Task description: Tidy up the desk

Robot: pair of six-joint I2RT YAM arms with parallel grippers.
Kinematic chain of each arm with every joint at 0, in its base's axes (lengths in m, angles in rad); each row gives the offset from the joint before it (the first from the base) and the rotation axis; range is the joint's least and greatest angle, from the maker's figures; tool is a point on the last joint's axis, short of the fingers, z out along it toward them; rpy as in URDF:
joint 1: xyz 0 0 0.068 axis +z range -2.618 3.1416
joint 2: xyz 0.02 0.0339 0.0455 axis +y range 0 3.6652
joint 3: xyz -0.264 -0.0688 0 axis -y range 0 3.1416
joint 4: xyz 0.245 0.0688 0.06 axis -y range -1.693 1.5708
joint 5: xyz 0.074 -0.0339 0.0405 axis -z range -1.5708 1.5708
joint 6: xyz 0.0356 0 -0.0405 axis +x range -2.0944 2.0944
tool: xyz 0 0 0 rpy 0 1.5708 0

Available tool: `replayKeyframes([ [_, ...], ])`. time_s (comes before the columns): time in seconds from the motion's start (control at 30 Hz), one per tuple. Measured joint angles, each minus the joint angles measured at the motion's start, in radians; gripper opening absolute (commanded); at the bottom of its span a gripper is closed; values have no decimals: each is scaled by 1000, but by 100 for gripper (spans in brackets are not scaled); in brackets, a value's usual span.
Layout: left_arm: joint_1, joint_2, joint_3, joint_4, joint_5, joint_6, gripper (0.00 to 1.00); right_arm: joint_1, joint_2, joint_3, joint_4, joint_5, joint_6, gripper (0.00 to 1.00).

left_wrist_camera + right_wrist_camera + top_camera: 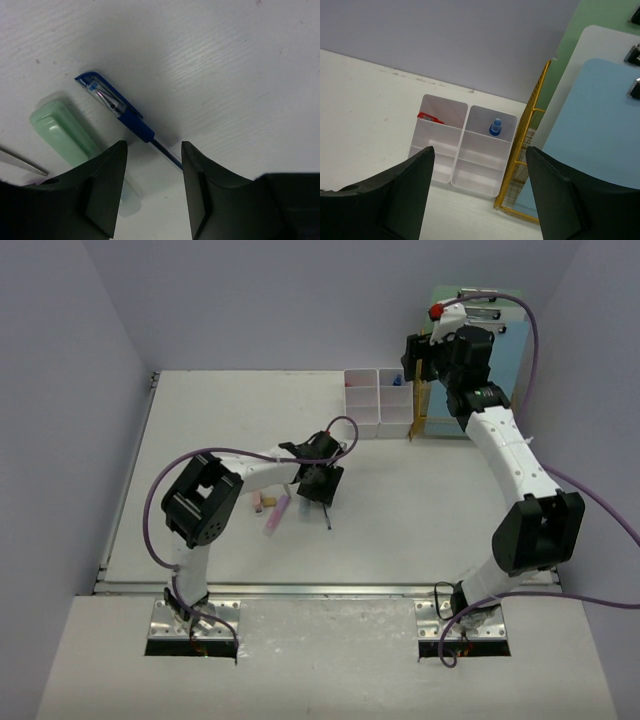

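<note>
Currently desk is lying flat under both arms, filling the top view. Right gripper is hovering wide open, empty, above the white organizer. Left gripper is sitting part-open, fingers straddling the blue pen, green bar lying beside it.

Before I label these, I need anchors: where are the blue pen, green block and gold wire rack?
blue pen [137, 125]: left wrist view, blue grip section.
green block [60, 129]: left wrist view, top face.
gold wire rack [529, 140]: right wrist view, side mesh.
</note>
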Motion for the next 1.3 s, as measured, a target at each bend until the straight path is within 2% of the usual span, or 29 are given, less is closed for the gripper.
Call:
replayKeyframes([
  [0.17,-4,28,26,-2,-20,-23,41,-1,0,-29,-14,-2,2,74],
  [0.33,-4,35,31,2,-30,-33,15,-6,0,-32,-14,-7,3,74],
  [0.5,-4,41,31,9,-35,-31,1,-8,0,-32,-14,-27,3,75],
  [0.77,-5,44,44,-8,-25,-16,0,-8,-4,-31,-93,-147,6,73],
  [0.9,-5,4,23,17,70,-8,0,-11,-44,-56,-153,-281,32,77],
  [1.0,-7,-121,-36,72,132,-9,0,-11,-89,-82,-204,-389,93,85],
  [1.1,-7,-308,-69,140,153,-16,0,-11,-114,-95,-229,-514,198,98],
  [1.23,-7,-487,-64,271,160,-21,0,-11,-119,-127,-216,-660,382,99],
  [1.3,-7,-513,-44,294,162,-26,0,-11,-117,-152,-193,-724,483,98],
])
